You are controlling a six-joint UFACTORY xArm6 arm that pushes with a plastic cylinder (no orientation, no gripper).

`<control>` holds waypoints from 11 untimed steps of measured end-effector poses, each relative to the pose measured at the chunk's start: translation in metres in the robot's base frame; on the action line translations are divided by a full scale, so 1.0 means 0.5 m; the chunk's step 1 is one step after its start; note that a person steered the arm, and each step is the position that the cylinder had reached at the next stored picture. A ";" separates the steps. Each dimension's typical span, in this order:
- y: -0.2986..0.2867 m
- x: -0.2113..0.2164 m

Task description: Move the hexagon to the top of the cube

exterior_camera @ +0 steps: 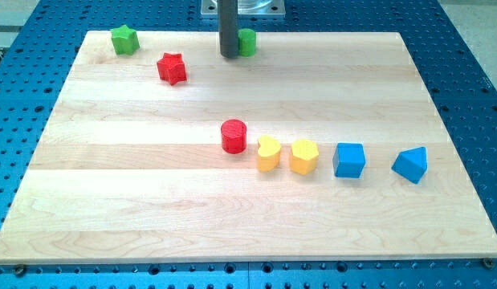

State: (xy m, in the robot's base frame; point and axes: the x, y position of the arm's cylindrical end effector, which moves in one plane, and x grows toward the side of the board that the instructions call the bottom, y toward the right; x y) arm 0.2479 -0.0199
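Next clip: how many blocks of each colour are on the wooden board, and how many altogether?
Green: 2, a green star block and a green block partly hidden behind my tip
Red: 2, a red star block and a red cylinder block
Yellow: 2, a yellow heart block and a yellow hexagon block
Blue: 2, a blue cube block and a blue triangular block
Total: 8

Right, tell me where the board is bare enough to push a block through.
Bare: the whole strip below the row of red cylinder, yellow heart, yellow hexagon, blue cube and blue triangle; also the band above that row. Crowded: the row itself, and the top edge near my tip.
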 end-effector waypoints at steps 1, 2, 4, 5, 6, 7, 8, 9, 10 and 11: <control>0.069 0.059; -0.009 0.211; -0.034 0.551; 0.125 0.587; 0.184 0.510; 0.187 0.403; 0.207 0.304; 0.216 0.315; 0.216 0.386; 0.237 0.393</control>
